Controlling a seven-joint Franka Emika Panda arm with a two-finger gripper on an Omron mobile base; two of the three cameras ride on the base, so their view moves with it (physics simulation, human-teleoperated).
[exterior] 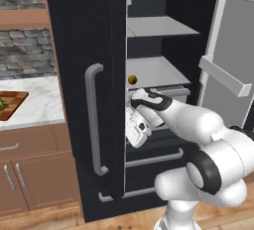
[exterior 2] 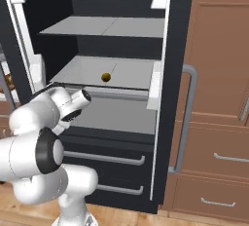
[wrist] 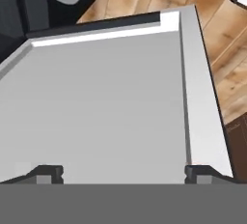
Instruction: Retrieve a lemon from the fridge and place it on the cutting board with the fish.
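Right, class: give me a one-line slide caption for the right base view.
Open fridge, lemon on its middle shelf, white arm reaching in below.

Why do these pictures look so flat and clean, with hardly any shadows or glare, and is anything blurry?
Left base view: even rendered light, the lemon small but sharp on the fridge shelf, with barely any shadow. Right base view: the same flat light, no glare on the grey shelves. Hand view: soft, slightly blurred edges, one bright strip along the grey surface's far edge, the tool tips wide apart.

base views: flank open fridge (exterior: 94, 50) | hand view: close, facing inside of fridge door
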